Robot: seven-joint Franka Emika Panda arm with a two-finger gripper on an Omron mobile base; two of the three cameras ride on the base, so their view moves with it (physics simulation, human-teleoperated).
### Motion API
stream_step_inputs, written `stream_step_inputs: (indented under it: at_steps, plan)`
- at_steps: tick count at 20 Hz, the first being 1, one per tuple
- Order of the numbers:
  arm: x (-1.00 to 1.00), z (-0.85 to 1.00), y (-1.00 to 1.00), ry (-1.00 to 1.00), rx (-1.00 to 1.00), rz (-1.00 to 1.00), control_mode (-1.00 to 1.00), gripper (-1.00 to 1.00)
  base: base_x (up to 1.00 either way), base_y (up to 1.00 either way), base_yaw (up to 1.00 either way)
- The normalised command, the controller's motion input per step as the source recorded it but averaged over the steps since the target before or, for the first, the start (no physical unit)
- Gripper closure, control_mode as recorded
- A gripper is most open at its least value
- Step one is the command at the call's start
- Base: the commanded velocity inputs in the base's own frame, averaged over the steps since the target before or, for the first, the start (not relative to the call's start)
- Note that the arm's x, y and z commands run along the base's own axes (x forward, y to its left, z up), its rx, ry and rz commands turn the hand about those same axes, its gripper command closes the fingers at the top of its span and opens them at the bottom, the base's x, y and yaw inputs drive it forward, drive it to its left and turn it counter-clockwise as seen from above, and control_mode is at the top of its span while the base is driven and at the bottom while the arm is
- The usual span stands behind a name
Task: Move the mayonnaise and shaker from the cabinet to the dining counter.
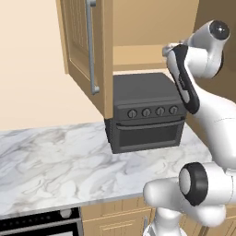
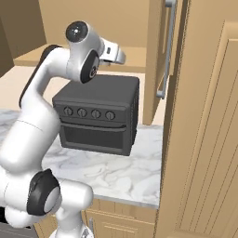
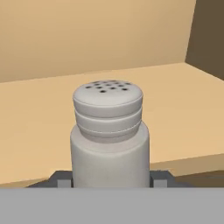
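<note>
The arm [image 1: 203,120] has glossy white rounded links, dark grey-black joint rings and caps, and small dark fingers [image 3: 161,179].

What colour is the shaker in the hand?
Pale grey-white, with small dark holes on top; the shaker shows best in the hand view.

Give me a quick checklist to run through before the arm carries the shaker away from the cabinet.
1. Shaker upright and off the cabinet shelf: ok.
2. Shaker centred in the hand, one fingertip showing on each side: ok.
3. Fingers firmly closed on the shaker: ok, they hold it off the shelf.
4. Cabinet door swung open, out of the arm's way: ok.
5. Way back over the toaster oven free: ok, nothing sits on top of it.
6. Mayonnaise already on the dining counter: cannot tell.
</note>
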Motion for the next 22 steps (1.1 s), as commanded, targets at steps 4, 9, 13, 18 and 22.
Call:
stream_step_inputs:
  at_steps: [4,9,13,18,22]
  plan:
    - [-0.89,-0.04,0.24,0.00,0.01,-0.06,-1.00,1.00,0.00,0.00,0.00]
    - [-0.90,-0.15,0.23,-0.04,0.00,-0.06,-1.00,1.00,0.00,0.00,0.00]
    - [-0.87,-0.19,0.21,-0.06,0.00,-0.07,-1.00,1.00,0.00,0.00,0.00]
    - [-0.76,-0.21,0.17,-0.03,0.00,-0.15,-1.00,1.00,0.00,0.00,0.00]
    - [-0.64,-0.26,0.09,0.00,0.00,-0.09,-1.00,1.00,0.00,0.00,0.00]
